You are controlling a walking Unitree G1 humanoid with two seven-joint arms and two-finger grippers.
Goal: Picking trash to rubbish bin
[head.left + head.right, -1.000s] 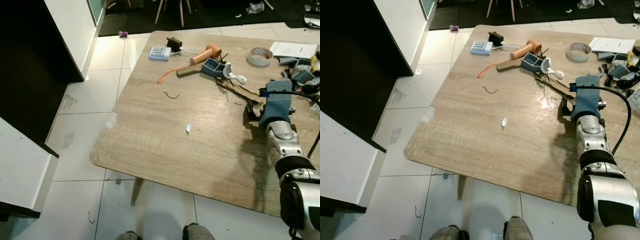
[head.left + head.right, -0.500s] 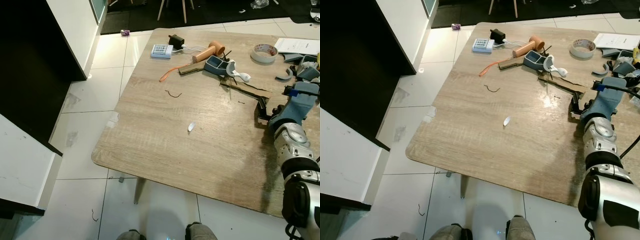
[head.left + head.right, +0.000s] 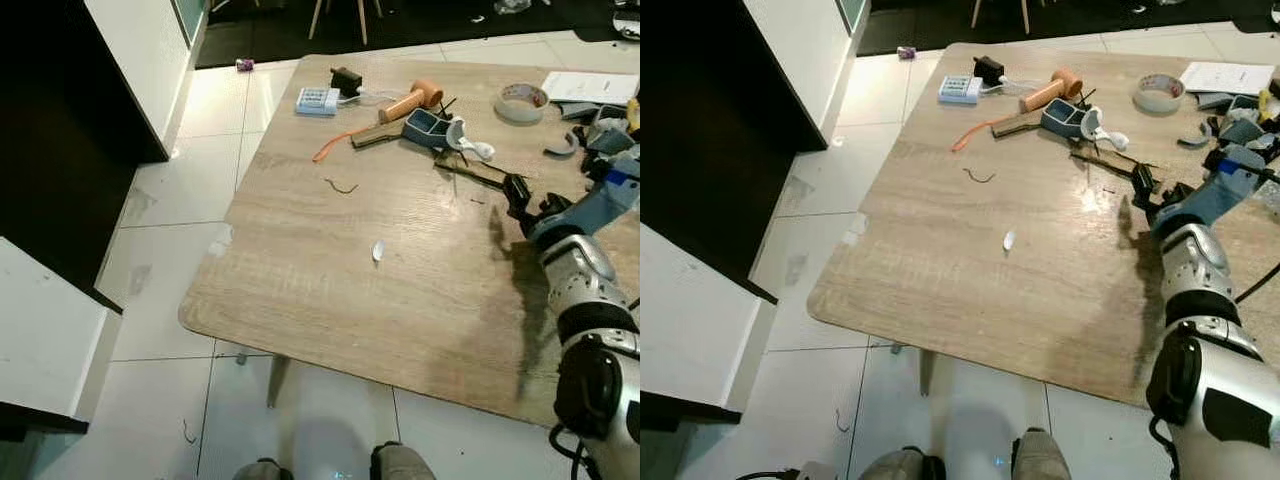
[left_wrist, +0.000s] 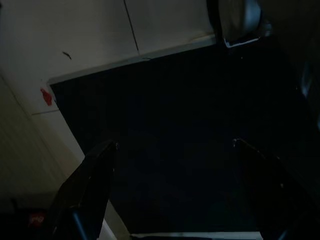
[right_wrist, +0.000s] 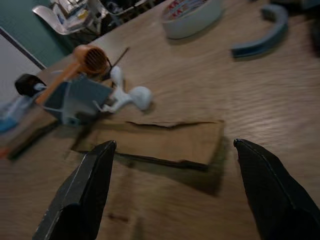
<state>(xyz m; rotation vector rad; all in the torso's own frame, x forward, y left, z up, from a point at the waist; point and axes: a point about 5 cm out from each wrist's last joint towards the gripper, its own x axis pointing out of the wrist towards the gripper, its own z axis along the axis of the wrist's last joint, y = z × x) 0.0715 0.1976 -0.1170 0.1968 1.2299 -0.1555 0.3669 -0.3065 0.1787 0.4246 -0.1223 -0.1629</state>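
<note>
- Nearest, on the white tiled floor (image 3: 170, 200): the tips of two grey feet (image 3: 400, 463) at the near edge, mostly right of the tabletop's leg.
- Left tool (image 4: 172, 190): hanging idle in shade over dark floor, fingers spread wide, holding nothing.
- Wooden tabletop (image 3: 330, 290): near half mostly bare, with a small white scrap (image 3: 378, 251) near the middle and a thin dark wire bit (image 3: 342, 186) farther back.
- Right tool (image 5: 175, 190): low over the tabletop on the right, fingers wide apart and empty, aimed at a torn strip of brown cardboard (image 5: 165, 142) lying flat just ahead.
- Beyond the cardboard: a grey-blue box (image 5: 75, 100), a white plastic piece (image 5: 127, 95) and an orange-handled tool (image 3: 410, 102); a roll of tape (image 3: 521, 102) and papers (image 3: 590, 88) at the far right.
- Far left of the tabletop: a white battery holder (image 3: 316, 100) and an orange strap (image 3: 335, 145).
- Progress, as a judgement: early; nothing gripped, scraps lying on the tabletop, no rubbish bin to be made out, so grasp, carry and drop all remain.
</note>
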